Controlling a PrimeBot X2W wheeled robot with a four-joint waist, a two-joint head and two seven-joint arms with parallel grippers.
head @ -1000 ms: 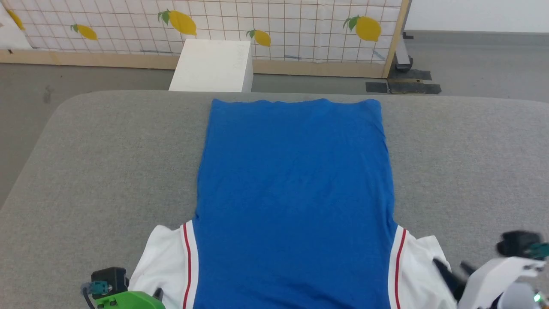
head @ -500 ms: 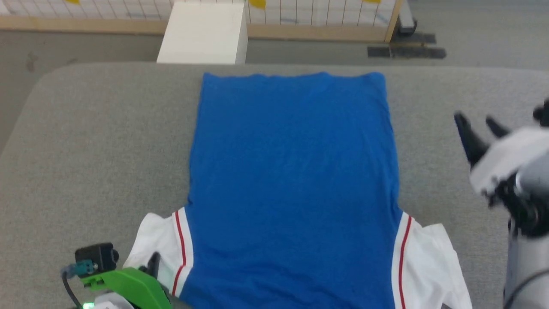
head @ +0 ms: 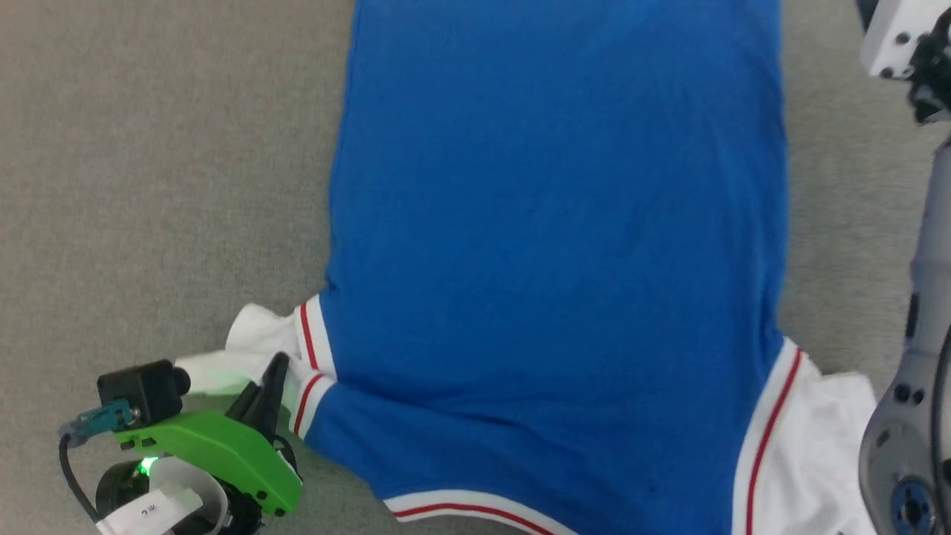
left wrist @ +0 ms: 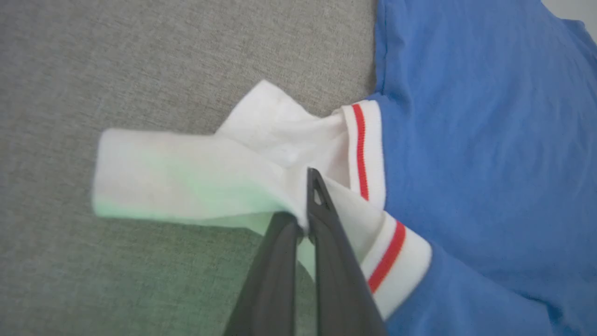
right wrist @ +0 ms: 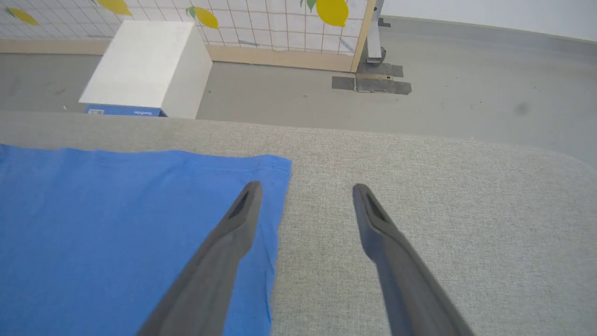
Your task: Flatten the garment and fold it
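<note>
The garment [head: 557, 223] lies spread on the grey padded surface, its royal-blue body flat, with white sleeves and red-and-white trim at the near end. My left gripper [head: 271, 386] is shut on the bunched left white sleeve [left wrist: 196, 172], pinching a fold of it beside the striped seam [left wrist: 359, 149]. My right gripper [right wrist: 305, 189] hangs open over the garment's far right corner [right wrist: 275, 163], one finger above the blue cloth and the other above bare surface. The right sleeve [head: 817, 438] lies flat. No printed number shows.
The grey padded surface [head: 148, 148] extends wide on both sides of the garment. Beyond its far edge a white box [right wrist: 144, 65] stands on the floor before a lemon-print grid screen [right wrist: 280, 18]. My right arm [head: 929, 260] stands along the right edge.
The head camera has tilted down and closer. My right gripper has gone from the near right sleeve to the far right corner. My left gripper has stayed shut on the left sleeve, bunching it.
</note>
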